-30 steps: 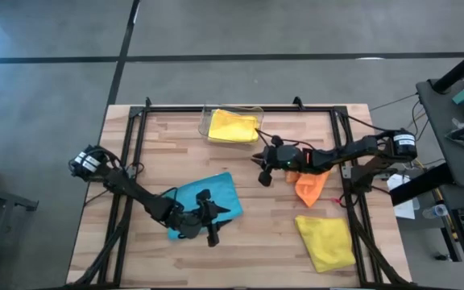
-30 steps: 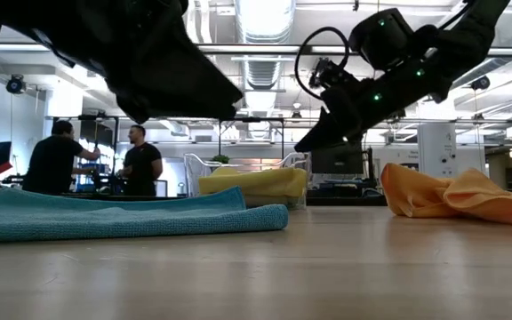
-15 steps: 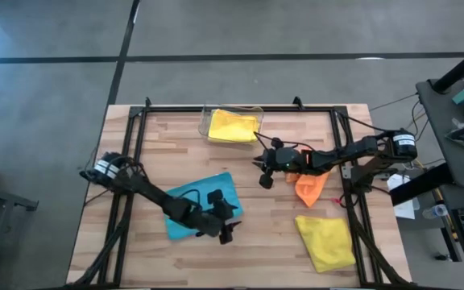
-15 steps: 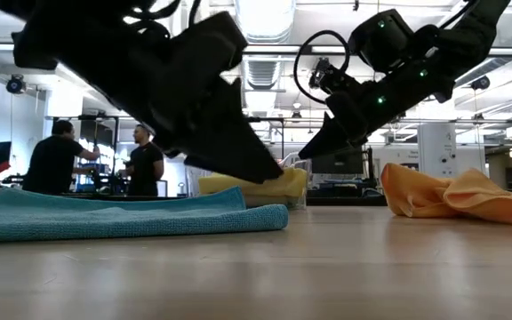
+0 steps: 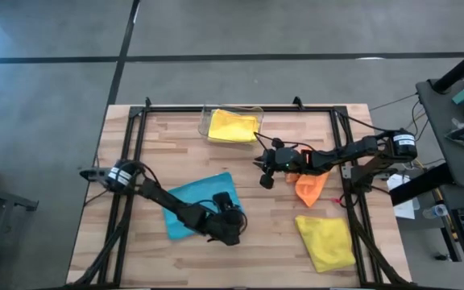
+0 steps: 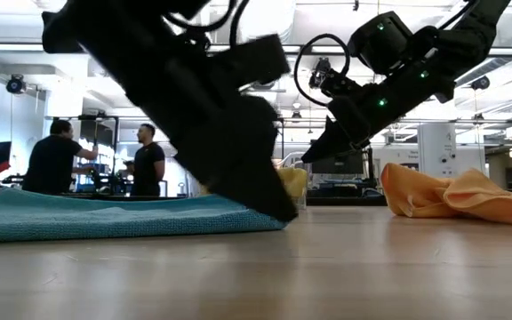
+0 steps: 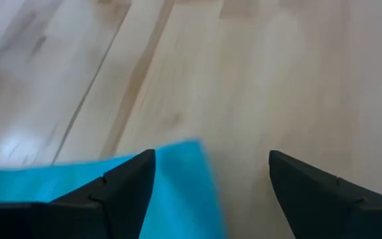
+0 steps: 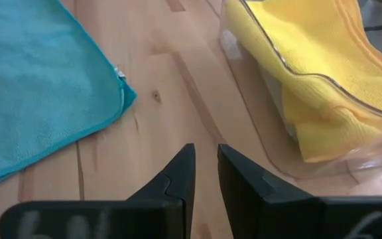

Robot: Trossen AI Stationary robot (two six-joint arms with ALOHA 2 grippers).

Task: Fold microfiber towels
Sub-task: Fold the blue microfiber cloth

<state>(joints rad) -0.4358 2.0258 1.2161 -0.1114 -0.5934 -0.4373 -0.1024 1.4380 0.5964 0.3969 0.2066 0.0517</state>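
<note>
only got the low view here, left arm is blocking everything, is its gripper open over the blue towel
Observer: Yes. The left wrist view shows the left gripper open, fingers spread over a corner of the light blue microfiber towel.
Operator: which corner
Observer: From the high view, the corner nearest the table's front edge, toward the right arm's side.
Operator: and the right gripper
Observer: The right gripper is nearly shut and empty, hovering between the blue towel and the clear plastic bin.
Operator: what's in the bin
Observer: A folded yellow microfiber towel.
</note>
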